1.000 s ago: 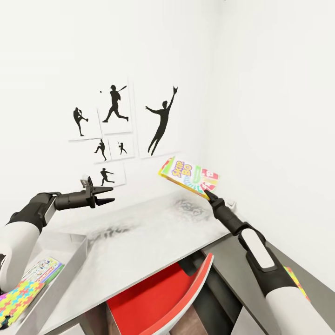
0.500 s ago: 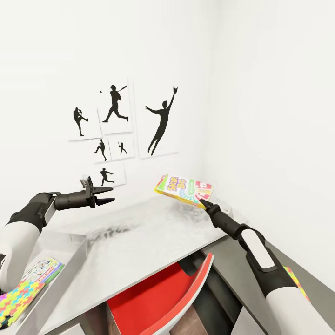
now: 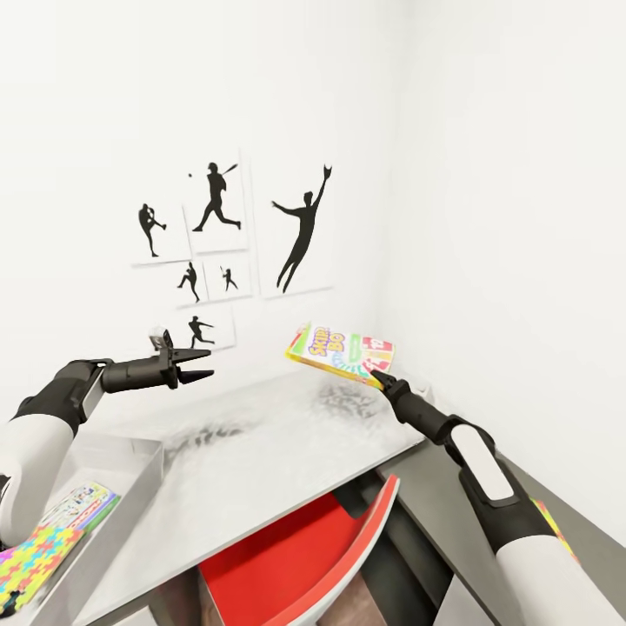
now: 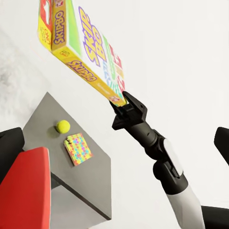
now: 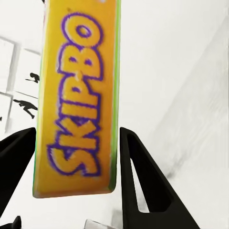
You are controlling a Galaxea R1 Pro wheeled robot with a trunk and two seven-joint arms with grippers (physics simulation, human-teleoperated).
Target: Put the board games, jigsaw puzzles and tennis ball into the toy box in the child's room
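While right gripper (image 3: pixel 379 377) is clamping SKIP BO board game (image 3: pixel 341 351) by 1 corner, box is hanging above table (image 3: pixel 261 443), likely heading to toy box (image 3: pixel 130 474) at left. Left gripper (image 3: pixel 198 365) is hovering, fingers spread, holding nothing.

My right arm reaches forward and up, forearm slanting toward the wall corner, and my right gripper (image 3: pixel 376 376) is clamped on the corner of the SKIP BO box (image 3: pixel 341 351), holding it raised in the air. In the right wrist view both fingers (image 5: pixel 143 191) flank the box's narrow edge. My left arm is bent at the elbow, forearm level, with my left gripper (image 3: pixel 196 364) spread apart and holding nothing.
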